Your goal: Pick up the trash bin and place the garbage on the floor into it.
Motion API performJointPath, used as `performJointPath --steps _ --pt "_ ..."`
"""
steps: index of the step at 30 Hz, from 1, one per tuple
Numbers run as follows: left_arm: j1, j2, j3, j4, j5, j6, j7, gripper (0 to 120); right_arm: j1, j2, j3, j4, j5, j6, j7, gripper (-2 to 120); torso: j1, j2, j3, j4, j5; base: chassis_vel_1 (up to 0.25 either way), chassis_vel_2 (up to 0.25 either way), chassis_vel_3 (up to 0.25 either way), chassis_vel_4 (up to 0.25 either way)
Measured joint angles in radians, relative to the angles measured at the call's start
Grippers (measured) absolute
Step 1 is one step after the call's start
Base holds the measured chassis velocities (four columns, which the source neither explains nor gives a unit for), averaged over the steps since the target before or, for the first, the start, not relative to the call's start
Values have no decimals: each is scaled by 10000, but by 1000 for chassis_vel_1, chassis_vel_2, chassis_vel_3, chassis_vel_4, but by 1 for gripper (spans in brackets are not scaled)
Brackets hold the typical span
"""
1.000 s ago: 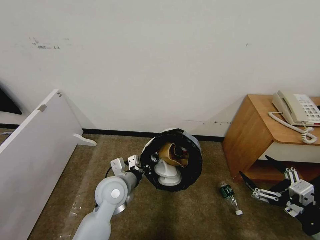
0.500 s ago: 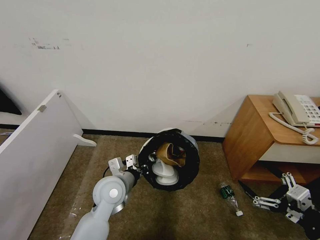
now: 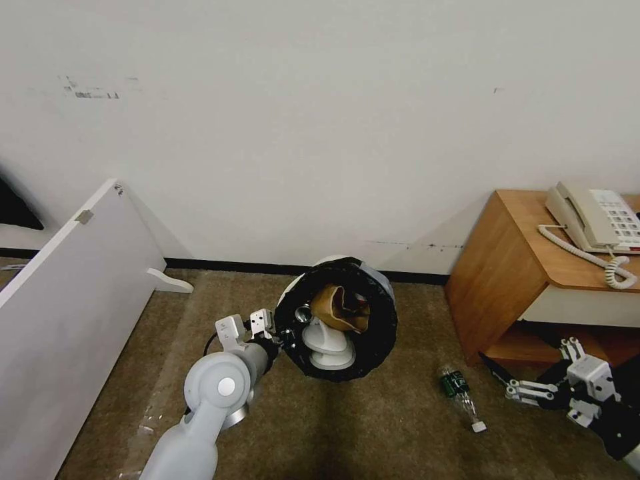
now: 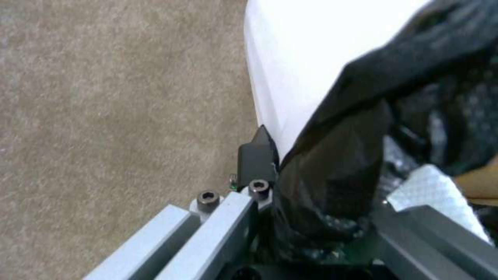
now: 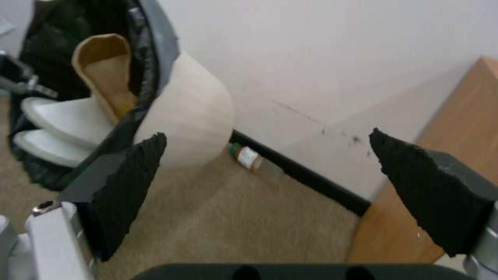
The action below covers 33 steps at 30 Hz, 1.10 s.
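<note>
The left hand (image 3: 288, 338) is clamped on the rim of the trash bin (image 3: 337, 319), holding it tipped on its side above the floor (image 3: 347, 427), its mouth turned back toward the robot and its base toward the wall (image 3: 320, 133). The left wrist view shows what the head view cannot: one dark finger (image 4: 256, 155) lies against the bin's white outer wall (image 4: 311, 58) and the black bag (image 4: 332, 163) is pinched between the fingers. Inside the bin are two white slippers (image 3: 327, 343), stacked, and one brown paper bag (image 3: 341, 308) above them; the right wrist view shows the same three (image 5: 57, 116).

The right hand (image 3: 507, 377) hangs low beside the wooden bench (image 3: 493, 280), its fingers (image 5: 130, 182) spread well apart and holding nothing. One green-labelled bottle (image 3: 459, 393) lies on the floor between the two hands, nearer the right one, its long axis running from the wall side toward the robot, with its white cap (image 3: 479, 427) at the robot's end. The right wrist view adds a second bottle (image 5: 246, 156) lying along the black baseboard (image 5: 311, 179) behind the bin, hidden from the head view. A telephone (image 3: 593, 220) sits on the bench.
</note>
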Motion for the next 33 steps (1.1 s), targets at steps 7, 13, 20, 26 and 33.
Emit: performJointPath --steps 7,13,20,26,33 --pt "160 -154 -86 1 268 8 -81 0 -371 -1330 -102 -395 1019 -529 1058 100 0 0 0 3 1 0 0 0 0" --pt "96 -353 -173 138 499 10 13 0 -625 -2376 -128 -680 1887 -973 1824 100 0 0 0 -4 1 0 0 0 0" --pt "231 -650 -469 248 932 13 225 0 -807 -4631 -689 -1603 3149 -1709 2951 100 1 0 2 1 2 0 0 0 0" --pt "234 -728 -519 248 953 13 242 0 -860 -5350 -929 -2038 3599 -1991 3282 100 0 0 2 0 2 0 0 0 0" --pt "171 -826 -577 283 974 4 277 0 -1139 -6381 -1081 -2355 4241 -2669 3920 100 0 0 1 2 0 0 0 0 0"
